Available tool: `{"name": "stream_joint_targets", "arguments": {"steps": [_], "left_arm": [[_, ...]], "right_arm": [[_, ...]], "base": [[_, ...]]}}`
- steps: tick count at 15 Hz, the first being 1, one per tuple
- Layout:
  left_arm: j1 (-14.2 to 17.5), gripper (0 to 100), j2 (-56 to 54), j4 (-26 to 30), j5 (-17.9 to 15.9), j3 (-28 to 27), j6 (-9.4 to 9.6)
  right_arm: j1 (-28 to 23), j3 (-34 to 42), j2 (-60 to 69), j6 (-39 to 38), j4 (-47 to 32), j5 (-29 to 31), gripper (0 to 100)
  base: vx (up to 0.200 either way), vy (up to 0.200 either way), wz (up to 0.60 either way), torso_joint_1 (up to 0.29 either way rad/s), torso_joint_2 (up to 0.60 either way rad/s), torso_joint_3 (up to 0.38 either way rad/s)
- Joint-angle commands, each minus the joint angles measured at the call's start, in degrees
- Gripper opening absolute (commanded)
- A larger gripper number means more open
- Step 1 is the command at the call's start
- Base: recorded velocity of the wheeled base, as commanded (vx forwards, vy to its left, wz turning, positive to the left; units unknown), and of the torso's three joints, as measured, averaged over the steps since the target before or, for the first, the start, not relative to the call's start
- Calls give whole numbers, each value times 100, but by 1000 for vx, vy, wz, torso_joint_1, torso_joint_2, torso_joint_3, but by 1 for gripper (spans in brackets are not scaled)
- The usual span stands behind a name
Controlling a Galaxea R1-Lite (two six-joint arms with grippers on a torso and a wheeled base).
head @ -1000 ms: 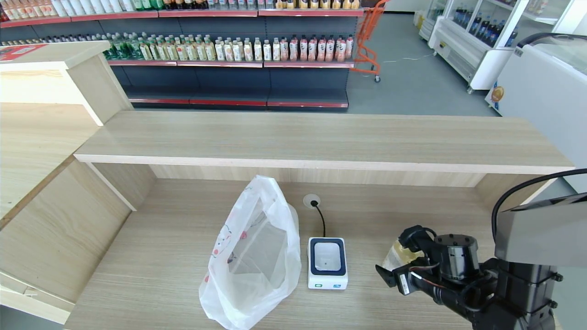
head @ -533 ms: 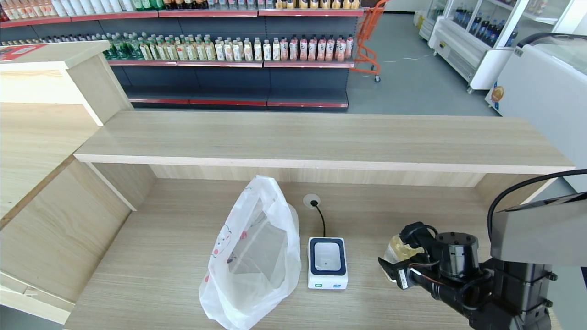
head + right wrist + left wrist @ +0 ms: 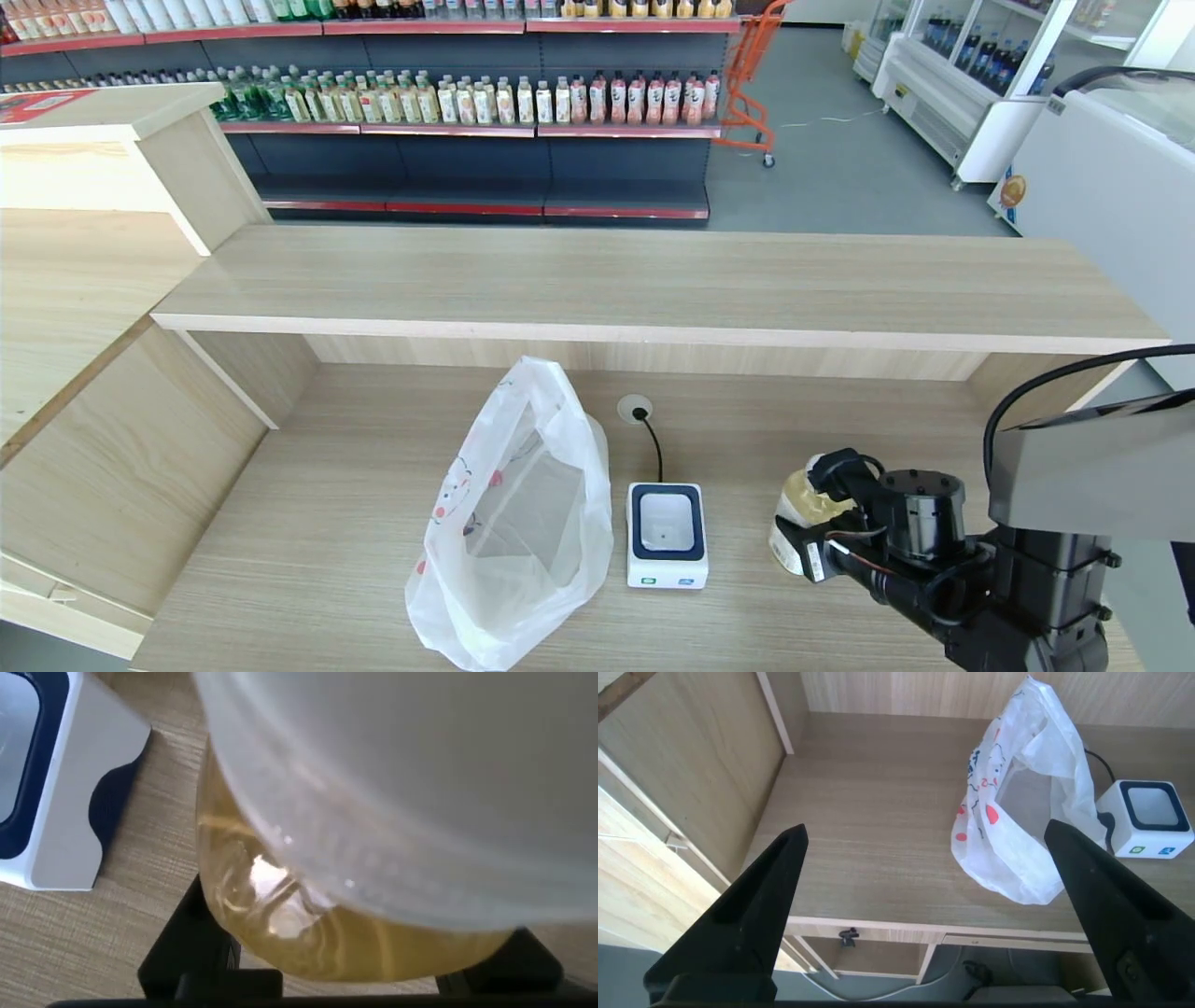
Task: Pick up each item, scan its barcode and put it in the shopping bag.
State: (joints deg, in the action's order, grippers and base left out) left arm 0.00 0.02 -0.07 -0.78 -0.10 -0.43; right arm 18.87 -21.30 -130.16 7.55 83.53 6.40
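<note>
A clear drink bottle (image 3: 796,515) of yellowish liquid rests on the counter, a short way right of the scanner, with my right gripper (image 3: 826,521) shut on it. In the right wrist view the bottle (image 3: 392,859) sits between the dark fingers (image 3: 187,966), and the scanner (image 3: 56,793) lies beside it. The white scanner (image 3: 666,534) with its dark blue window frame rests on the counter. To its left stands the white shopping bag (image 3: 513,523), mouth open. My left gripper (image 3: 924,924) hangs open and empty above the counter's near left part, with the bag (image 3: 1022,803) and the scanner (image 3: 1148,817) farther off.
The scanner's black cable (image 3: 651,443) runs to a hole in the counter (image 3: 327,523). A raised wooden ledge (image 3: 653,289) closes off the back and a side wall (image 3: 121,467) the left. Shelves of bottles (image 3: 467,98) and freezers stand beyond.
My right gripper has closed on the bottle, and more of the bottle shows now. Bag and scanner have not moved.
</note>
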Motion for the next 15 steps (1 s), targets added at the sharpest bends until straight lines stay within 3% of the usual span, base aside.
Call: {"name": "stream_joint_targets", "arguments": {"steps": [1, 3, 5, 6, 7, 8, 9, 12, 15], "left_arm": [[0, 100, -2, -1, -1, 1, -1], [0, 100, -2, -1, -1, 1, -1], [0, 100, -2, -1, -1, 1, -1], [0, 100, -2, -1, -1, 1, -1], [0, 100, -2, -1, -1, 1, -1], [0, 100, -2, -1, -1, 1, -1], [0, 100, -2, -1, -1, 1, -1], [0, 100, -2, -1, -1, 1, -1], [0, 100, -2, -1, -1, 1, -1]], "right_arm": [[-77, -147, 210, -78, 5, -95, 0], [-217, -358, 817, -675, -267, -745, 0], [-481, -472, 1827, -1247, -1392, -1994, 0], [-507, -481, 1898, -1300, -1489, -2117, 0], [-683, -507, 2645, -1713, -2262, -3391, 0], [-780, -498, 3102, -1906, -2719, -4279, 0], [-771, -463, 3409, -1967, -3044, -4806, 0], [-305, -437, 3910, -2170, -3616, -5474, 0], [310, -463, 4139, -2662, -3572, -5544, 0]], "base": [[0, 0, 0, 0, 0, 0], [0, 0, 0, 0, 0, 0], [0, 0, 0, 0, 0, 0], [0, 0, 0, 0, 0, 0], [0, 0, 0, 0, 0, 0], [0, 0, 0, 0, 0, 0], [0, 0, 0, 0, 0, 0], [0, 0, 0, 0, 0, 0], [0, 0, 0, 0, 0, 0]]}}
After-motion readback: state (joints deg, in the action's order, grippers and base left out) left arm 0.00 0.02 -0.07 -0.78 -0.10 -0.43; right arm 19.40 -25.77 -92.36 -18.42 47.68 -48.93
